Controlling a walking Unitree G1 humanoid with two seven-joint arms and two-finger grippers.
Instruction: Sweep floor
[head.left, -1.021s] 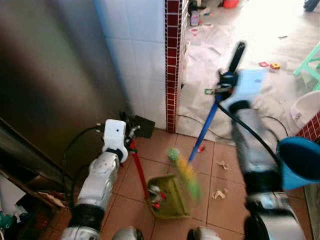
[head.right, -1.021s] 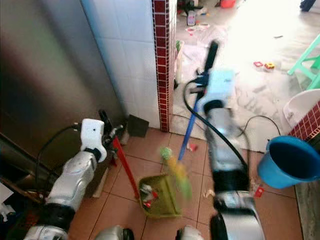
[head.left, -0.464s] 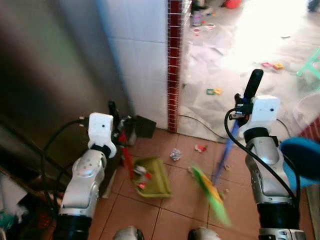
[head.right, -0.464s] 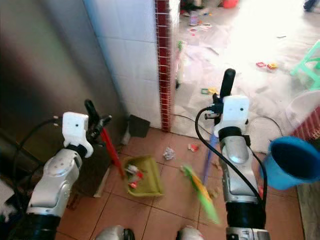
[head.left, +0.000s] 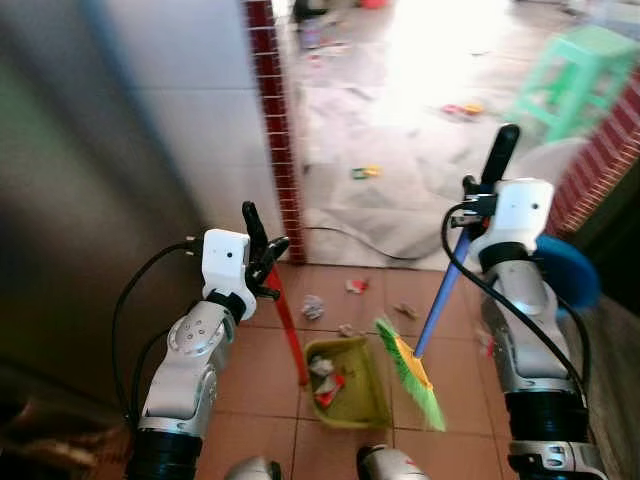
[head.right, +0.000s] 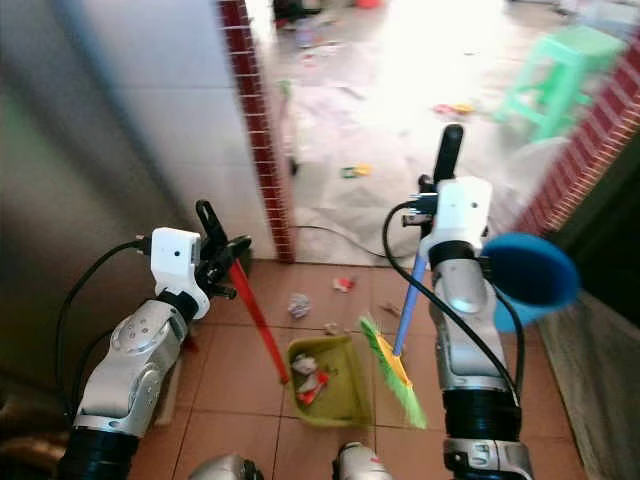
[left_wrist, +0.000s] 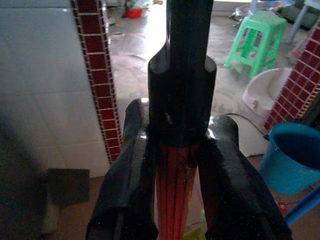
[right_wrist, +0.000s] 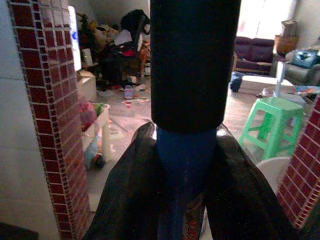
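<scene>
A green dustpan (head.left: 350, 385) with bits of litter in it rests on the terracotta tiles between my arms. Its red handle (head.left: 290, 335) rises to my left gripper (head.left: 262, 262), which is shut on it; in the left wrist view both black fingers (left_wrist: 125, 200) press the red shaft (left_wrist: 175, 200). My right gripper (head.left: 478, 200) is shut on the broom's blue handle (head.left: 440, 300). The green and yellow broom head (head.left: 412, 375) lies against the dustpan's right edge. Crumpled paper (head.left: 313, 306) and small scraps (head.left: 357, 286) lie on the tiles just beyond the pan.
A red-tiled pillar edge (head.left: 275, 130) and a white wall stand ahead on the left. On the right a blue bucket (head.left: 565, 270) sits behind my right arm, with a white basin (head.left: 545, 160) and green stool (head.left: 565, 75) farther off. A cable (head.left: 350, 240) crosses the doorway floor.
The view has turned to the right. The broom head swung from the right back against the dustpan's right edge. Both grippers keep their hold.
</scene>
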